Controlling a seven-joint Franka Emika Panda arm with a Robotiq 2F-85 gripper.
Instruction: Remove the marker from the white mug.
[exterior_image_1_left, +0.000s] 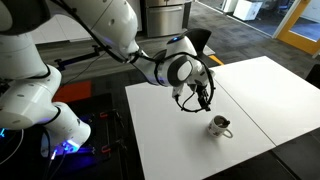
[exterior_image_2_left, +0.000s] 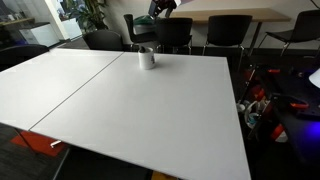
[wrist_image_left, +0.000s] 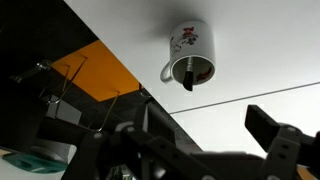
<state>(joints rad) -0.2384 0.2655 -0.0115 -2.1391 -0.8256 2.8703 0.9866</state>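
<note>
The white mug with a small flower print and a looped handle stands on the white table. It also shows in both exterior views. The dark marker leans inside the mug, its end poking past the rim. My gripper is open and empty. It hangs above the table, apart from the mug, which lies ahead of the jaws. In an exterior view the gripper is up and to the left of the mug.
The table is two white tops joined by a seam. Dark chairs stand along its far side. The table edge runs close to the mug, with orange floor beyond. The robot base and cables sit beside the table.
</note>
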